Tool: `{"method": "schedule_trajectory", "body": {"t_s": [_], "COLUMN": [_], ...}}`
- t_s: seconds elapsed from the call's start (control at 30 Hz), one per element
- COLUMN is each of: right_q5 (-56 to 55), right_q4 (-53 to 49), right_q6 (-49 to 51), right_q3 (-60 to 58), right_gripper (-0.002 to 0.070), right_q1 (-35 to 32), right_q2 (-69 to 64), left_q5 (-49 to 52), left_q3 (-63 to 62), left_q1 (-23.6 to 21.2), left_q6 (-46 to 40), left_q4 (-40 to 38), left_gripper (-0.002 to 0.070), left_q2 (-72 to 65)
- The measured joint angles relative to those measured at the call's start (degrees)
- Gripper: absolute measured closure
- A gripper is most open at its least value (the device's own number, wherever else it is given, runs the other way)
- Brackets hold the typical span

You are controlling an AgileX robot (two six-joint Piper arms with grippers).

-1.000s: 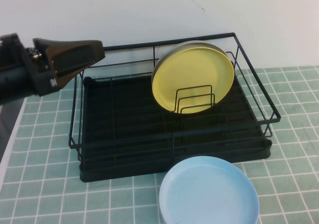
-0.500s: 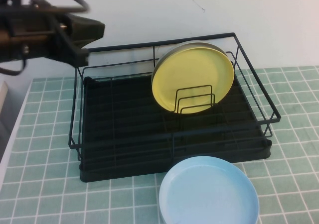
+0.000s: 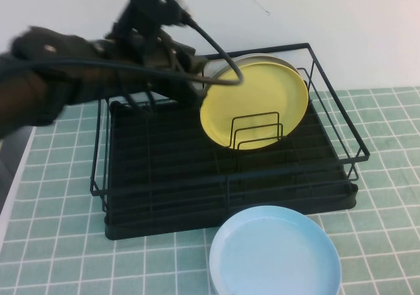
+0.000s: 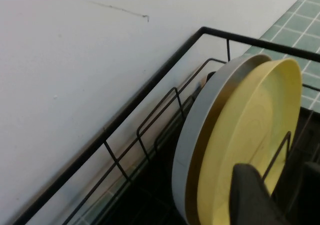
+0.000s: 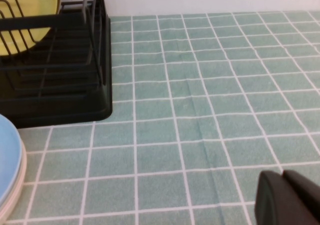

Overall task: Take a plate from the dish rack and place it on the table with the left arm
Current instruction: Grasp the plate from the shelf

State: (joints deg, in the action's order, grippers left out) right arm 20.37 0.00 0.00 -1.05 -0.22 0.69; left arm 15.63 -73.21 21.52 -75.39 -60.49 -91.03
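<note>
Landmark: dish rack point(image 3: 230, 170), black wire frame on a black tray base, rectangular, with thin upright wire dividers point(image 3: 256, 130).

Nearest the camera, just in front of the rack's front edge: one light blue plate point(image 3: 275, 252), round, smooth, glossy, low rim, flat on the table point(image 3: 59, 255). The right wrist view shows a pale second rim under its edge, so it may sit on another plate; cannot tell.

Table: small pale-green square tiles, white grout, matte.

Inside the rack, back right part: one pale-yellow plate point(image 3: 256, 101), round, low raised rim, standing on edge and tilted back, dividers in front of its lower face. Directly behind it and touching, one grey-white plate point(image 4: 200, 130), same shape, only its rim showing.

Left gripper point(image 3: 193, 78): black, blurred, above the rack's back rail, just beside the yellow plate's left edge. One dark finger point(image 4: 252, 195) lies over the yellow face in the left wrist view; cannot tell its opening or whether it touches.

Right gripper point(image 5: 287, 197): over bare tiles to the right of the rack, well apart from it; dark tips pressed together, holding nothing.

Behind the rack: plain white wall point(image 3: 328, 19).
</note>
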Motion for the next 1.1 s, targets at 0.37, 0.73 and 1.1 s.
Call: {"method": "schedule_trajectory", "body": {"t_s": [0.37, 0.73, 1.1], "right_q5": [0.0, 0.0, 0.0], "right_q4": [0.0, 0.0, 0.0], "right_q6": [0.0, 0.0, 0.0], "right_q3": [0.0, 0.0, 0.0], "right_gripper": [0.0678, 0.0678, 0.0678], "right_q1": [0.0, 0.0, 0.0], "right_q2": [0.0, 0.0, 0.0], "left_q5": [-8.7, -6.2, -6.4], "left_q3": [-1.2, -8.9, -11.4], "left_q1": [3.1, 3.1, 3.0], "left_q6": [-5.4, -7.0, -10.3], "left_q4": [-6.0, -11.8, -13.3], "left_gripper": [0.0236, 0.0275, 0.0597], "left_q2": [-10.8, -19.4, -22.1]}}
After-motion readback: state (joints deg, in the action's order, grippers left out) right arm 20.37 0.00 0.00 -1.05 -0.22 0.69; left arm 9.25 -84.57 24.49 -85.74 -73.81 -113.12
